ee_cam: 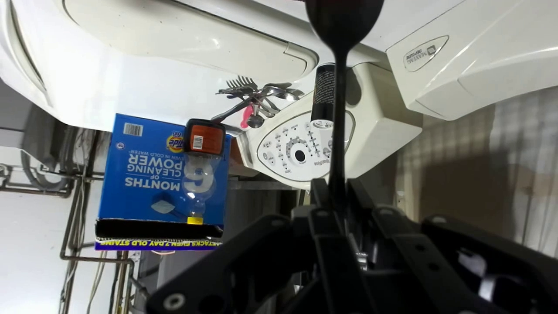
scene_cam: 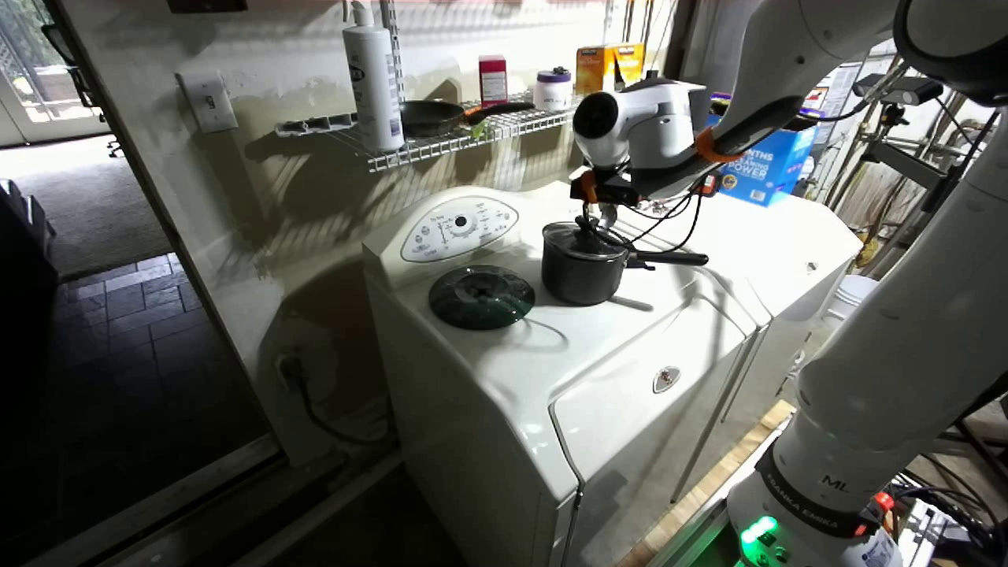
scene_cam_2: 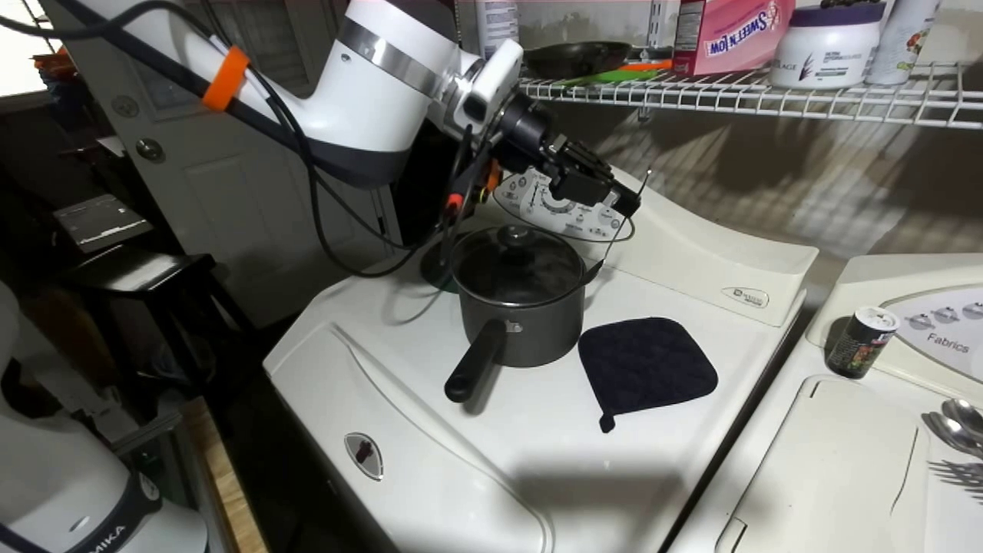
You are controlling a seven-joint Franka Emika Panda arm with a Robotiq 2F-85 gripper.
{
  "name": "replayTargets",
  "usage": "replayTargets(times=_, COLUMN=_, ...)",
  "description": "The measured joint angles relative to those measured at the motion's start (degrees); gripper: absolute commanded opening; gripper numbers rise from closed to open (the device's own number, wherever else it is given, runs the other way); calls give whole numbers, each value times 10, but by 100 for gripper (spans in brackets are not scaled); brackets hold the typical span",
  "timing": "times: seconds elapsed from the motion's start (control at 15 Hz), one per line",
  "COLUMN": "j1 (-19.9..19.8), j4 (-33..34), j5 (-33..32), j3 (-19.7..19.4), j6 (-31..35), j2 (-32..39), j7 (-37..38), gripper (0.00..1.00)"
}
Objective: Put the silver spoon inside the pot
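The dark grey pot (scene_cam: 581, 277) stands on the white dryer top; in an exterior view its long handle points forward (scene_cam_2: 478, 361). A glass lid with a black knob (scene_cam_2: 513, 270) covers it. My gripper (scene_cam_2: 628, 201) is above and beside the pot's rim, shut on the spoon's handle. The spoon (scene_cam_2: 612, 244) hangs tilted, its bowl low at the pot's rim; I cannot tell if they touch. In the wrist view the gripper (ee_cam: 336, 188) pinches the spoon (ee_cam: 342, 19), which looks dark there, bowl away from the fingers. A flat dark round lid (scene_cam: 482, 298) lies beside the pot.
A dark pot holder (scene_cam_2: 649, 367) lies beside the pot. The dryer's raised control panel (scene_cam: 461, 228) and a wire shelf (scene_cam_2: 737, 96) with a pan stand behind. A black can (scene_cam_2: 862, 343), loose cutlery (ee_cam: 257, 98) and a blue box (ee_cam: 161, 174) sit on the neighbouring machine.
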Motion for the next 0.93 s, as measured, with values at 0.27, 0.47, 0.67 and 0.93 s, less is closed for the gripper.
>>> replayTargets(times=0.27, j1=7, j4=1, j5=-12, j3=0, j6=-13, j2=3, j7=9, gripper=4)
replayTargets(times=0.47, j1=13, j4=1, j5=-17, j3=0, j6=-25, j2=5, j7=16, gripper=4)
replayTargets(times=0.67, j1=16, j4=3, j5=-25, j3=0, j6=-35, j2=8, j7=22, gripper=4)
replayTargets(times=0.93, j1=20, j4=4, j5=-37, j3=0, j6=-45, j2=12, j7=28, gripper=4)
